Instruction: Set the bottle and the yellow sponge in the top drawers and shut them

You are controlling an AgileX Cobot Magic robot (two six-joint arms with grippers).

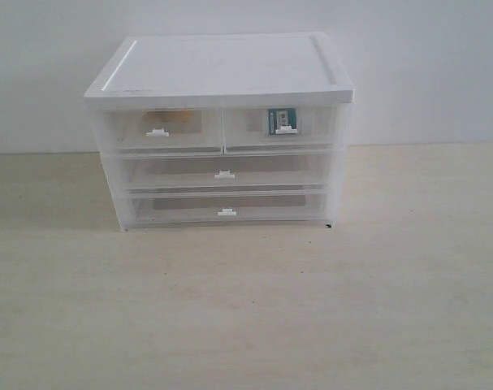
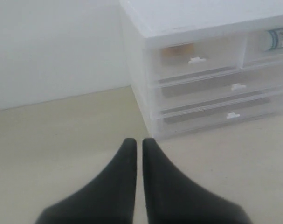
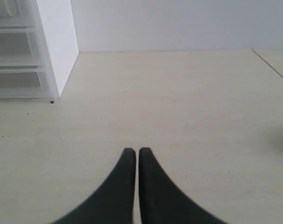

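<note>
One teal-labelled bottle (image 1: 281, 121), print illegible

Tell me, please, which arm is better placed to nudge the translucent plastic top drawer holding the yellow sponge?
Left, probably: the shut left gripper faces the top drawer holding the yellow sponge; the right gripper points past the white cabinet.

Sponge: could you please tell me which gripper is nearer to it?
Left, probably. The left gripper faces the cabinet corner on the sponge side, sponge in view; the right gripper is past the opposite side, sponge unseen.
</note>
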